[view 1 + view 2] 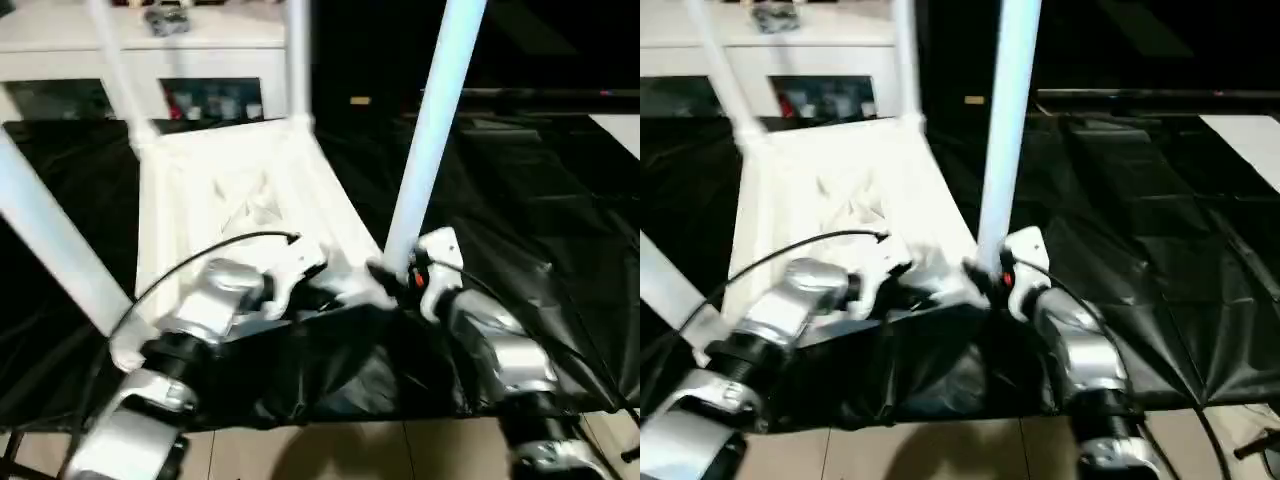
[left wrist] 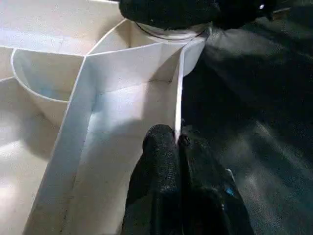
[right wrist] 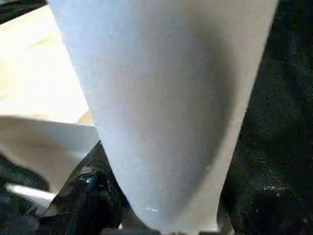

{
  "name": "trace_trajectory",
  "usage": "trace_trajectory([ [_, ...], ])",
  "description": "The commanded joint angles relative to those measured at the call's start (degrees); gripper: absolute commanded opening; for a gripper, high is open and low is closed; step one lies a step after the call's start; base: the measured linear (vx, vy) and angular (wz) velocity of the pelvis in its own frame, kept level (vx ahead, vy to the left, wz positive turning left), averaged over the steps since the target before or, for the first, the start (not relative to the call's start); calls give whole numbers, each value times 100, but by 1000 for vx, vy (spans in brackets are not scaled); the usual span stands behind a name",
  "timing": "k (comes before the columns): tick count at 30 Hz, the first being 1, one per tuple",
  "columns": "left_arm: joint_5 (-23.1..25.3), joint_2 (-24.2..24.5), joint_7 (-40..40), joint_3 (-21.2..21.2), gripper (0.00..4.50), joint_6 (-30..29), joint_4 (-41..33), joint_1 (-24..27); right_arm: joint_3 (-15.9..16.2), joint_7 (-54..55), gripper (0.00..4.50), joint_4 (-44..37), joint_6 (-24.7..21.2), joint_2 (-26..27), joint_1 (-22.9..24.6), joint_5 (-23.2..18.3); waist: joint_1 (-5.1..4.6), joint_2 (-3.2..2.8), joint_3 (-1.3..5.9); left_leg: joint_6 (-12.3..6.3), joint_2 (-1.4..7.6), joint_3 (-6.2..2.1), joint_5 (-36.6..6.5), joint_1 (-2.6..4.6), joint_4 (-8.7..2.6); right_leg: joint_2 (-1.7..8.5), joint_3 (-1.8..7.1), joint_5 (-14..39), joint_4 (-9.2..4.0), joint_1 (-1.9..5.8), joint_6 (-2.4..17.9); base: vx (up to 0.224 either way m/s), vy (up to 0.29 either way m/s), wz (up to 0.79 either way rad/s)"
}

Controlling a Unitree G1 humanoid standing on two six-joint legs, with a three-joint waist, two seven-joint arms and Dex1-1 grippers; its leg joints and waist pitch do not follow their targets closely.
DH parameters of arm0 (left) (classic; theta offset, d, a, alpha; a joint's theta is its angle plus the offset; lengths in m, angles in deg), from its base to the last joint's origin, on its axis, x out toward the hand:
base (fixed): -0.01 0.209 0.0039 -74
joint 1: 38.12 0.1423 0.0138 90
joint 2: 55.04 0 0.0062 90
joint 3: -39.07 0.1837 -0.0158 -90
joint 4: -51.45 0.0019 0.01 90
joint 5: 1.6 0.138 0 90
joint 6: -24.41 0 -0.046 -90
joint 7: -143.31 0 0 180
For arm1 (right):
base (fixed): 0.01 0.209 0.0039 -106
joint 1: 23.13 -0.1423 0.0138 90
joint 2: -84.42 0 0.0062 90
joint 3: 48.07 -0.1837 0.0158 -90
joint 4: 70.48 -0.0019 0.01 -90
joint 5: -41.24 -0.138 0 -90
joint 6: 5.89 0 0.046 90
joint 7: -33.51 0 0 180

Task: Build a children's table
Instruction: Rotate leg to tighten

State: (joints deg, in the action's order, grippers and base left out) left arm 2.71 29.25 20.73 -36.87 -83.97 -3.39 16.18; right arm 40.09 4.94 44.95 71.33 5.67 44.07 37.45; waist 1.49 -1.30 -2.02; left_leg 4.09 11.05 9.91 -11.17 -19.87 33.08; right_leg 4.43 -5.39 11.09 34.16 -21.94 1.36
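The white tabletop [image 1: 225,165] lies underside up on a black sheet. Two legs [image 1: 297,60] stand in its far corner sockets, and a third [image 1: 50,240] leans at the near left. My left gripper [image 2: 177,142] is shut on the thin rim wall [image 2: 178,88] of the tabletop near its front right corner. The near right leg [image 1: 435,130] stands upright in that corner's socket [image 2: 168,32]. My right gripper [image 1: 398,275] closes around this leg's base, with black fingers [image 2: 171,12] on either side just above the socket. The leg [image 3: 166,107] is close up in the right wrist view.
A black sheet [image 1: 530,210] covers the work surface, and its front edge hangs over light floor [image 1: 330,450]. A white cabinet with glass doors [image 1: 200,60] stands behind the tabletop. A pale board [image 1: 620,130] shows at the far right.
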Motion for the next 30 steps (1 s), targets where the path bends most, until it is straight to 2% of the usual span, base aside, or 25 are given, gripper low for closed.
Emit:
trace_trajectory([
  [1,-76,-399,-91,203,0,-50,35,-70,384,82,301,331,-191,470,-43,-73,11,10,247,-199,204,-85,-1264,-36,-412,435,322,1869,-532,234,948,0,0,0],
  [3,-61,-380,-87,216,0,-36,27,-81,385,22,305,342,-152,513,-85,-100,12,-4,250,-218,209,-82,-1312,-15,-409,434,325,1855,-537,223,972,0,0,0],
  [5,-54,-365,-73,212,0,-32,27,-84,398,-2,336,326,-145,498,-90,-84,17,-8,254,-233,217,-82,-1252,-25,-415,423,328,1650,-519,234,998,0,0,0],
  [8,-54,-178,149,224,0,87,-12,-50,496,-424,354,116,-49,185,-59,-17,14,-11,251,-268,208,-78,-1325,-31,-411,423,320,1627,-521,254,1012,0,0,0],
  [9,-83,-80,248,221,0,128,-11,-38,647,-762,366,-62,25,-98,16,51,25,-6,253,-300,205,-78,-1277,-38,-404,427,321,1607,-524,263,1001,0,0,0],
  [10,-82,-69,258,224,0,139,-9,-37,660,-817,377,-90,16,-136,30,44,33,1,260,-323,207,-72,-1233,-36,-395,424,322,1558,-518,269,1001,0,0,0],
  [11,-73,64,376,234,0,242,33,-40,808,-1463,377,-454,-42,-649,224,-7,42,11,266,-380,206,-62,-1104,-47,-380,427,333,1391,-502,275,1029,0,0,0],
  [12,-66,114,420,235,0,281,58,-46,859,-1724,377,-607,-54,-881,310,-23,65,24,267,-420,205,-61,-1034,-51,-373,417,329,1300,-497,293,1020,0,0,0],
  [13,-56,172,467,231,0,330,98,-56,887,-2051,377,-808,-83,-1190,430,-64,94,13,287,-534,222,-49,-884,-31,-348,409,339,982,-459,279,1075,0,0,0],
  [15,-43,225,502,222,0,382,144,-69,871,-2389,377,-1008,-134,-1532,564,-134,127,37,291,-668,218,-46,-682,-63,-330,422,332,640,-411,306,1210,0,0,0],
  [18,-38,272,540,213,0,433,177,-72,822,-2674,377,-1220,-184,-1845,714,-201,144,45,277,-681,218,-45,-731,-56,-332,425,316,842,-436,305,1228,0,0,0],
  [20,-32,332,579,224,0,520,210,-58,780,-3001,377,-1552,-297,-2243,955,-323,180,63,256,-666,221,-44,-895,-45,-340,424,318,1324,-489,303,1080,0,0,0],
  [24,-90,390,701,245,0,640,210,-19,766,-3109,377,-1895,-366,-2505,1174,-430,168,75,246,-611,208,-54,-999,-59,-349,425,299,1710,-536,288,945,0,0,0],
  [27,-78,431,729,272,0,737,208,15,782,-3212,377,-2193,-567,-2497,1277,-576,148,74,243,-611,216,-66,-1027,-56,-356,412,299,1791,-544,274,900,0,0,0],
  [30,-107,423,668,227,0,867,171,68,817,-3215,377,-2391,-756,-2424,1319,-718,150,73,258,-628,229,-71,-899,-63,-349,421,306,1533,-507,277,960,0,0,0],
])
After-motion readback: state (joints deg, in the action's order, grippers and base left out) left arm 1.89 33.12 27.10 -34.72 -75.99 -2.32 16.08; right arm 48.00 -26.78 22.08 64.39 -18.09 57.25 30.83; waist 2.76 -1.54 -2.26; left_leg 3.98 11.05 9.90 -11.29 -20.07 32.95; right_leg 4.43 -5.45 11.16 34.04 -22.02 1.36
